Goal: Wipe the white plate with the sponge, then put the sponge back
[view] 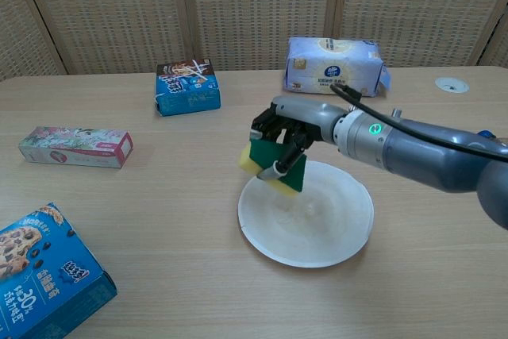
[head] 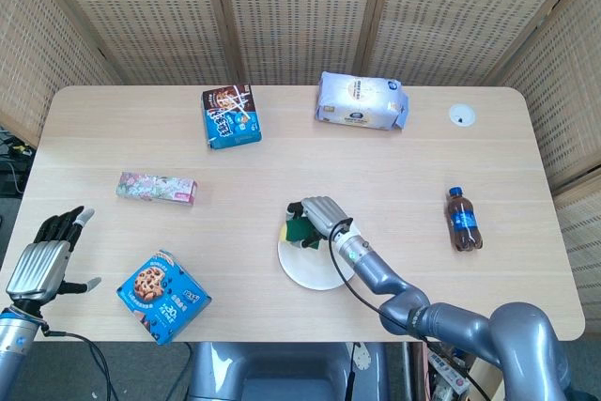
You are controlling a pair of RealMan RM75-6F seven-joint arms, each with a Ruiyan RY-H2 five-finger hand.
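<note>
Green-and-yellow sponge [view: 275, 166] hung over white plate's [view: 341, 228] far-left rim, grasped by right hand [view: 284, 131].
A slackened grip would have risked dropping it.

From the head view my right robot hand [head: 317, 214] covered most of the sponge [head: 299, 230] and part of the white plate [head: 302, 269]. In the chest view the cookie box [view: 46, 282] was cut off at the lower left edge, the bottle [view: 494, 141] at the right, and my left robot hand [head: 44, 257] fell outside.
</note>
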